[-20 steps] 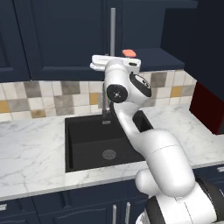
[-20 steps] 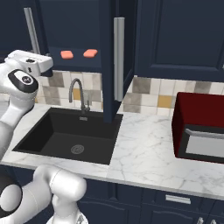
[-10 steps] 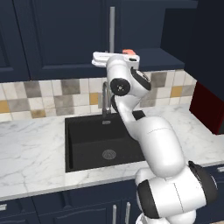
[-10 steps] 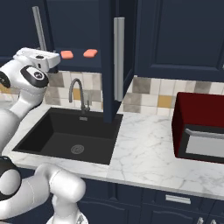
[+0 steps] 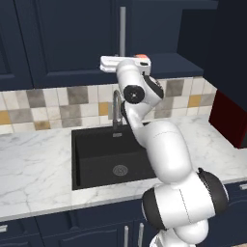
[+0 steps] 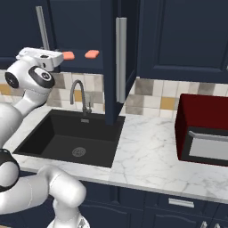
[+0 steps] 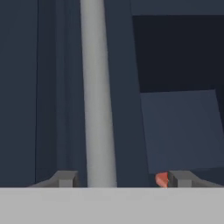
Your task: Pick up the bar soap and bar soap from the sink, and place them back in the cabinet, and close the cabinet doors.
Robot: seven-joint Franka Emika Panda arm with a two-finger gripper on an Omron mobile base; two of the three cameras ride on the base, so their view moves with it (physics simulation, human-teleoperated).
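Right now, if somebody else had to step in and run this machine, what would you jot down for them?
End effector: open, holding nothing, its fingertips on either side of the left door's long silver bar handle.
Soaps: both small salmon-pink bar soaps lie side by side on the navy shelf of the tall navy wall cabinet.
Sink: the black rectangular basin holds no soap.
Done: both soaps put back.
Left: only the right tall navy cabinet door stands open; probably let go of the left one's handle, then swing the right one shut.
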